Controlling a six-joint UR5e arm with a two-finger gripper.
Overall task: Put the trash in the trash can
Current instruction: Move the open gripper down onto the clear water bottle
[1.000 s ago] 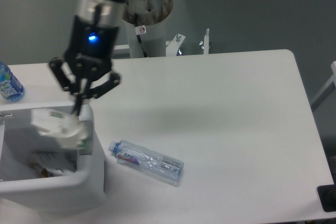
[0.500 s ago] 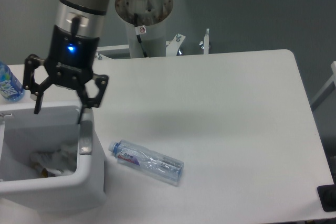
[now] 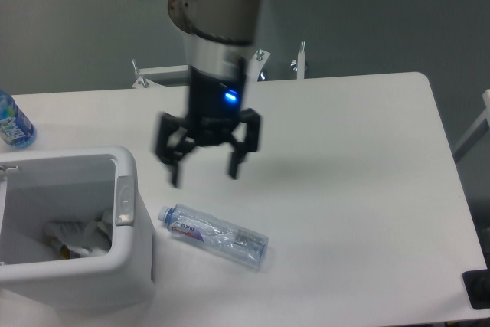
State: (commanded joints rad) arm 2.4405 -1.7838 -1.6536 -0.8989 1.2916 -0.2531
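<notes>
A clear crushed plastic bottle [image 3: 214,233] with a red-blue label lies on its side on the white table, just right of the trash can [image 3: 130,266]. Crumpled white paper [image 3: 76,235] rests inside that white bin. My gripper [image 3: 204,172] hangs open above the table, high above and behind the bottle, with nothing between its fingers. It looks blurred from motion.
A blue-labelled water bottle [image 3: 13,122] stands at the table's far left edge. The robot's base column rises behind the table's back edge, with metal brackets [image 3: 298,57] beside it. A dark object [image 3: 478,289] sits at the lower right corner.
The paper dropped from the fingers into the bin, and the open gripper then swung right from over the bin to above the lying bottle.
</notes>
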